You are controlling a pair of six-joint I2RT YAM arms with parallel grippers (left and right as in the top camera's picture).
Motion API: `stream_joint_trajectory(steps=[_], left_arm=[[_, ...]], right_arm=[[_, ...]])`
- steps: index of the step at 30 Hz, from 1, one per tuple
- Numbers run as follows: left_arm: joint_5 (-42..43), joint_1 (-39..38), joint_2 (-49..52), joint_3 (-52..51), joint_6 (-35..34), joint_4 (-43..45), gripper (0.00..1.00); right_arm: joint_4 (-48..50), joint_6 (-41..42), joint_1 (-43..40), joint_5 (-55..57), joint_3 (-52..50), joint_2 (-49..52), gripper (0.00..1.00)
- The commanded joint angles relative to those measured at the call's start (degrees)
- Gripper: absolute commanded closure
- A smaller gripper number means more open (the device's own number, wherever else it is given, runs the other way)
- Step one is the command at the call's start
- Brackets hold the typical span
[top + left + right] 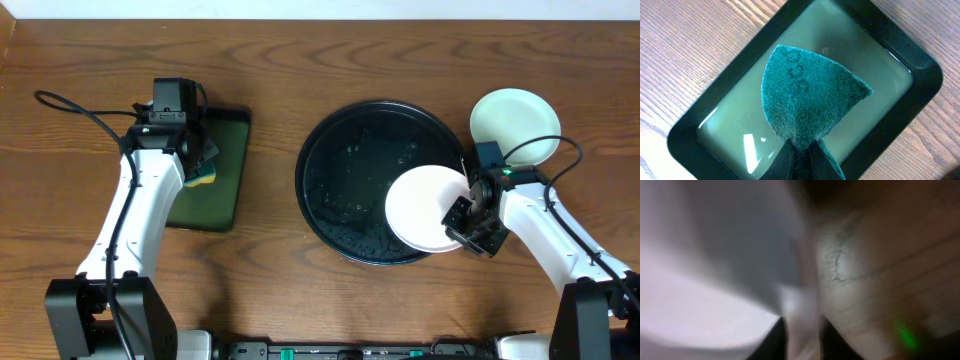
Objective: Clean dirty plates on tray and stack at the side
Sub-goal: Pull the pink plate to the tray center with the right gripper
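A white plate (425, 208) lies in the right part of the round black tray (350, 180), its edge overhanging the rim. My right gripper (468, 205) is at that plate's right edge. In the blurred right wrist view the gripper (804, 335) has the rim of the white plate (700, 315) between its fingers and is closing on it. A pale mint plate (515, 125) rests on the table just right of the tray. My left gripper (801, 160) is shut on a teal sponge (805, 95), holding it over the small green tray (920, 65).
The small rectangular green tray (225, 180) lies on the left of the wooden table, under my left gripper (195, 160). Droplets and wet streaks cover the black tray's floor. Cables trail from both arms.
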Motion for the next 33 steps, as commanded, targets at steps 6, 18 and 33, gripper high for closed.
stream_joint_trajectory(steps=[6,18,33], left_arm=[[0.15,0.17,-0.26,-0.20,-0.76,0.20,0.93],[2.05,0.17,-0.22,-0.20,-0.74,0.92,0.93],[1.73,0.20,3.54,-0.20,-2.89,3.26,0.93]], right_arm=[[1.29,-1.60,0.42,0.85,2.93,0.00,0.99],[14.88,-15.98,4.50,-4.94,11.82,0.68,0.99],[20.59,-14.82,6.62,-0.37,11.82,16.85,0.99]])
